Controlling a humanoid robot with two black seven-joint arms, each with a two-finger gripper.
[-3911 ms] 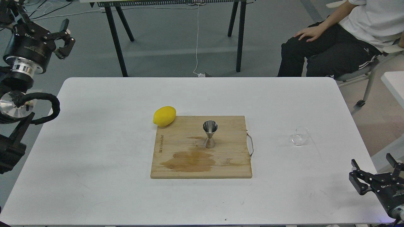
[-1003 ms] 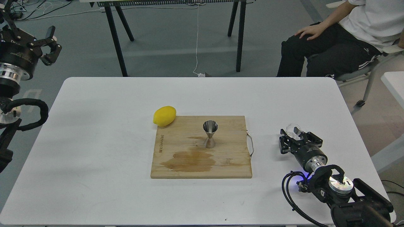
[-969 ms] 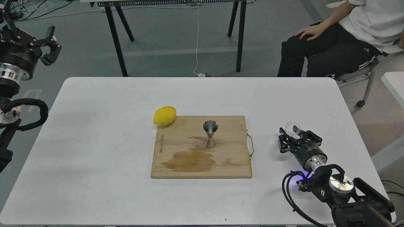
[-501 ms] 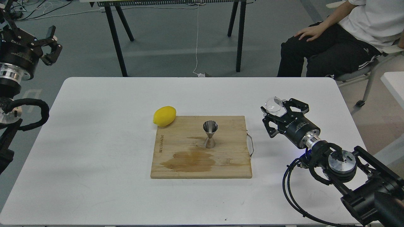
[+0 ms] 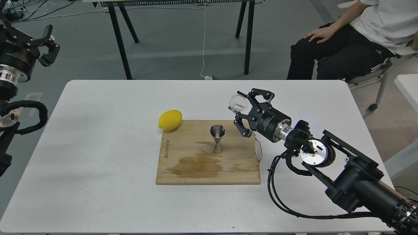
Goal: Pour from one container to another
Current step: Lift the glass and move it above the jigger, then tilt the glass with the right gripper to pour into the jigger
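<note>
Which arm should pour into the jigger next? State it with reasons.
Right. The right gripper already holds the glass cup just right of the steel jigger on the cutting board. The left gripper is open, empty, beyond the table's left edge.

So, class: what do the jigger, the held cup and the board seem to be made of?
Jigger: polished steel, by its mirror shine. Cup in the right gripper: clear glass, perhaps plastic; the table shows through it. Board: pale wood, matt, grained, with a damp stain.
</note>
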